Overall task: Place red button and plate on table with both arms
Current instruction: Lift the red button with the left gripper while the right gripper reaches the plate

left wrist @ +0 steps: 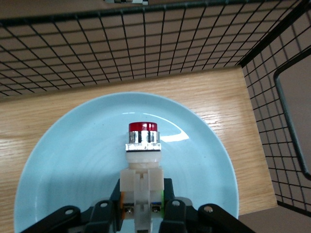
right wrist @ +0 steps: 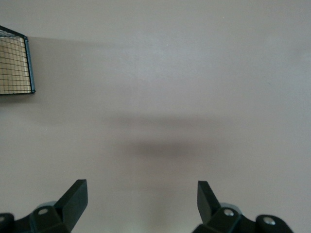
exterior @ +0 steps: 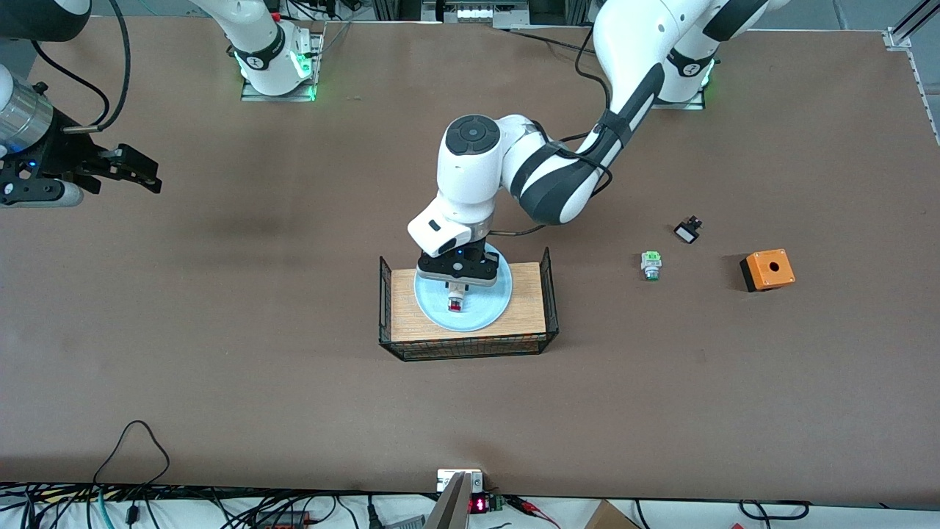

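Holding the red button (left wrist: 142, 160) by its whitish body, our left gripper (exterior: 457, 288) is pinching it over the pale blue plate (left wrist: 63, 170). The plate is sitting on the wood-topped wire basket stand (exterior: 529, 308) on the brown table (exterior: 220, 382). Our right gripper (right wrist: 141, 201) is waiting over bare table, fingers spread wide.

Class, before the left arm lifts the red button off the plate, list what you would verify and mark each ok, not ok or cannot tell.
1. Left end effector shut on the red button: ok.
2. Button over the plate: ok.
3. Plate flat on the basket stand: ok.
4. Mesh walls clear of the lift path: ok.
5. Right end effector open, waiting over bare table: ok.
6. Grip firm enough: cannot tell.
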{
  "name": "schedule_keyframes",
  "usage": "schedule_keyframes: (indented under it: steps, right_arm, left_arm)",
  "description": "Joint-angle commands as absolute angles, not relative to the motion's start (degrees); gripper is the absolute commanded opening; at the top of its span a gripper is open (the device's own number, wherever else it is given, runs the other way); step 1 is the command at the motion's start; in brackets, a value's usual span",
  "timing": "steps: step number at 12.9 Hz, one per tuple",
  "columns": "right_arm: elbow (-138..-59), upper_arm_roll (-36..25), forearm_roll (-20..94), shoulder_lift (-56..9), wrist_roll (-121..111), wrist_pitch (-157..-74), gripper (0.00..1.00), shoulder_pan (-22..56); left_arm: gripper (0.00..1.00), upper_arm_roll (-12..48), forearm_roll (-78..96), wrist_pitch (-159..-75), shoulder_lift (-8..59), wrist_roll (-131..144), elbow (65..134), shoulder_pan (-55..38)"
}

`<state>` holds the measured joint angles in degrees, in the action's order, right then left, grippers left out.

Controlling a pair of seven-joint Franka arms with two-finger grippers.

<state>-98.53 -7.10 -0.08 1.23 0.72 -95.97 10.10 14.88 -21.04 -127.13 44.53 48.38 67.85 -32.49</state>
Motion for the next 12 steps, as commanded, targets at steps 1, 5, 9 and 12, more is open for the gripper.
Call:
schedule_keyframes:
  steps: [1,5,9,12]
  right_arm:
    - [-97.6,-6.9,0.5,1.8,-0.1,-95.2,1.0,13.4]
    - [-96.6,-6.9,0.7,1.7,0.9,-95.2,1.0,19.9]
    - [-96.6,-6.9,0.7,0.0,1.2,-96.1,1.0,27.9]
    - [-96.4,-6.9,0.4,-2.5,1.2,-99.1,1.0,35.6]
  left_arm:
    - [0.21,14.9,-21.8,-119.7,39.4,49.0,67.4,-32.1]
    - [0.21,15.0,-21.8,-104.9,32.5,47.6,67.6,-28.9]
    - [0.21,14.9,-15.0,-97.3,29.1,32.5,68.3,-18.5]
    - [0.22,14.9,-13.6,-92.1,27.5,18.0,71.9,-10.5]
